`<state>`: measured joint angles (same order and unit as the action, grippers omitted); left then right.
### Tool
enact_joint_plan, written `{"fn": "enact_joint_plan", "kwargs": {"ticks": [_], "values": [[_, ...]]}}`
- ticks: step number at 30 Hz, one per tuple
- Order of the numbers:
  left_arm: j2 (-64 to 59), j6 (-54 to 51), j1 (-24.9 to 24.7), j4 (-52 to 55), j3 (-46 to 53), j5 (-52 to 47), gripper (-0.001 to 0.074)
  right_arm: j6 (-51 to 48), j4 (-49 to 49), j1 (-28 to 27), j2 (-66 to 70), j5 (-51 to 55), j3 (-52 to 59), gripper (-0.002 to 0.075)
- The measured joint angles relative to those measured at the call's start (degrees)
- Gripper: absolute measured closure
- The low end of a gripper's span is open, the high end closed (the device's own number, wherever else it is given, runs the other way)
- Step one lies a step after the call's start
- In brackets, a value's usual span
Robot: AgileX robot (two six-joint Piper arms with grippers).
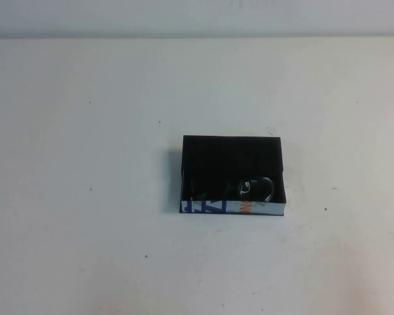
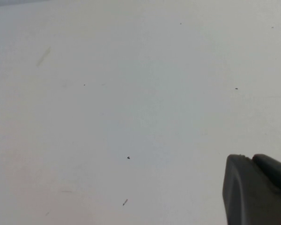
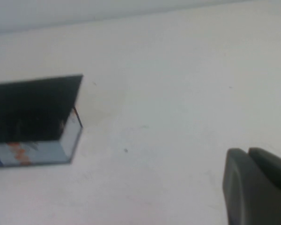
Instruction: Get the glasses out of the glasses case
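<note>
near my own edge of the white table (image 1: pixel 85 249), neither arm shows from above; my left gripper (image 2: pixel 257 192) hangs over bare tabletop and my right gripper (image 3: pixel 257 187) hangs beside the glasses case (image 1: pixel 233 174), each holding nothing, and whether their fingers are parted i cannot tell. farther out, mid-table, the open black case keeps the glasses (image 1: pixel 253 188) against its printed white front edge. i judge the right arm best placed: descend from above, pinch the frame, lift straight, clear of the walls.
</note>
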<state>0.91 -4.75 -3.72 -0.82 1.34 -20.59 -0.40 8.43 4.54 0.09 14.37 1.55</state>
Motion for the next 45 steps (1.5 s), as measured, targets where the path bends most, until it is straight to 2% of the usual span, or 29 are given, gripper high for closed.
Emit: {"fn": "enact_joint_plan", "kwargs": {"ticks": [6, 21, 28, 30, 34, 38, 45], "values": [[0.0, 0.0, 0.0, 0.0, 0.0, 0.0, 0.0739, 0.0, 22.3, 0.0, 0.0, -9.8, 0.0, 0.0743], [0.0, 0.0, 0.0, 0.0, 0.0, 0.0, 0.0739, 0.4, 27.7, 0.0, 0.0, -13.4, 0.0, 0.0743], [0.0, 0.0, 0.0, 0.0, 0.0, 0.0, 0.0740, 4.0, 50.0, 0.0, 0.0, -17.6, 0.0, 0.0743], [0.0, 0.0, 0.0, 0.0, 0.0, 0.0, 0.0739, 4.1, 52.7, 0.0, 0.0, -19.2, 0.0, 0.0743], [0.0, 0.0, 0.0, 0.0, 0.0, 0.0, 0.0739, 2.3, 52.3, 0.0, 0.0, -16.7, 0.0, 0.0743], [0.0, 0.0, 0.0, 0.0, 0.0, 0.0, 0.0739, -2.7, 50.5, 0.0, 0.0, -6.8, -0.5, 0.0743], [0.0, 0.0, 0.0, 0.0, 0.0, 0.0, 0.0739, -24.3, 41.4, 0.0, 9.9, 6.7, -17.4, 0.0743]]}}
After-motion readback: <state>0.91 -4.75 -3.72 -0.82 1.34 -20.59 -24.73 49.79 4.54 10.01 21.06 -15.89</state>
